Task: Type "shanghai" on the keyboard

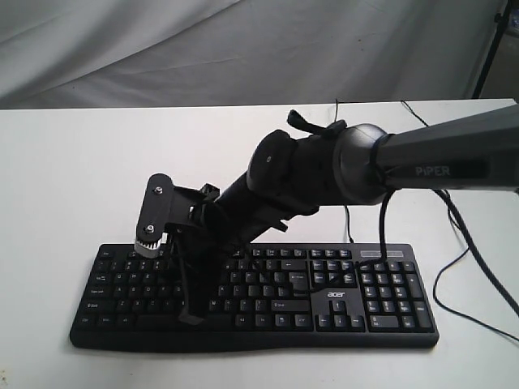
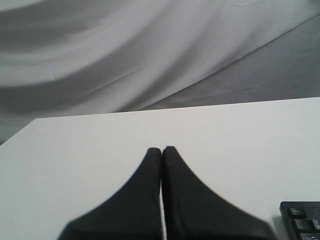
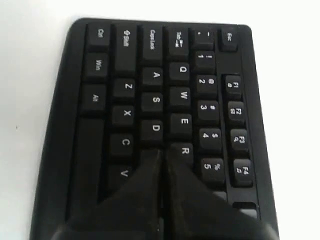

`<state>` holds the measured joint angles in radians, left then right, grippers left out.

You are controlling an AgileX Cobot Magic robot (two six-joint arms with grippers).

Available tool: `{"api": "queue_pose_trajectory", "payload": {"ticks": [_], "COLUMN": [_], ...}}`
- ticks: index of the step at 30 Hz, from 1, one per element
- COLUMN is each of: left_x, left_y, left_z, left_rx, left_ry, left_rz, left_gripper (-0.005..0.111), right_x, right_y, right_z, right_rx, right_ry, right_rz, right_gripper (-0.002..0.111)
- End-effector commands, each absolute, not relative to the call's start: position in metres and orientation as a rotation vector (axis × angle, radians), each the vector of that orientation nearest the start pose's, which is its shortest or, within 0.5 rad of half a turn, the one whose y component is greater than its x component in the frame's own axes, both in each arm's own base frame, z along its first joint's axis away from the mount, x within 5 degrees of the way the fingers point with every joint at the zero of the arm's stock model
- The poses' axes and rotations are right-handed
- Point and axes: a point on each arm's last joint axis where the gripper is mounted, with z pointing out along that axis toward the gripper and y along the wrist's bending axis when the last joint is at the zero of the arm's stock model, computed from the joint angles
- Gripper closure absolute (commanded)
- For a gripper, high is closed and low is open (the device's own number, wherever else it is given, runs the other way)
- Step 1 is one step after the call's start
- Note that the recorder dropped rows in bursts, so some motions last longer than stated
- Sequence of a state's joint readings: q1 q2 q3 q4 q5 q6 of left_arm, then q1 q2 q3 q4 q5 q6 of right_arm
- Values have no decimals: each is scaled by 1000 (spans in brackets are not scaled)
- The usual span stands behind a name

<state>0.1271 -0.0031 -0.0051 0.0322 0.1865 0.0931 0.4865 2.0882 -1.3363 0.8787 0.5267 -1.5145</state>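
White bench, grey drapery behind — your keyboard lies along its near edge. Your right gripper, fingers pressed together, points at the keys beside D and R. Your left gripper — likewise pressed together — hangs over the bench off the keyboard's corner.

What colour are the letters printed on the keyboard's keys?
White, on the black keyboard; the right wrist view shows them best.

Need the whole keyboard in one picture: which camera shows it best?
The exterior view: the keyboard lies there end to end, with only the arm hiding some middle-left keys. The right wrist view shows just its left end, close up with readable letters. The left wrist view catches one corner.
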Motion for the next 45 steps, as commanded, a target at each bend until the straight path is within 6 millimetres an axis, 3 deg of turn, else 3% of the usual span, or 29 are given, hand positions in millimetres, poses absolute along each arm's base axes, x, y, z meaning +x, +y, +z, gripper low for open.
{"api": "queue_pose_trajectory", "payload": {"ticks": [1, 6, 17, 45], "left_x": [56, 56, 56, 56], "left_y": [7, 7, 7, 7], "left_z": [197, 197, 197, 197], "left_rx": [-6, -6, -6, -6], "left_ry": [1671, 1671, 1671, 1671], "left_rz": [190, 190, 190, 190], "left_gripper": [106, 106, 106, 106], "right_x": [364, 365, 375, 380], "right_y": [249, 273, 299, 301], "right_z": [137, 135, 132, 118], "right_rx": [-1487, -1483, -1463, -1484], "right_ry": [2022, 2008, 1975, 2000], "right_rz": [460, 488, 478, 451], "right_gripper": [108, 108, 108, 108]}}
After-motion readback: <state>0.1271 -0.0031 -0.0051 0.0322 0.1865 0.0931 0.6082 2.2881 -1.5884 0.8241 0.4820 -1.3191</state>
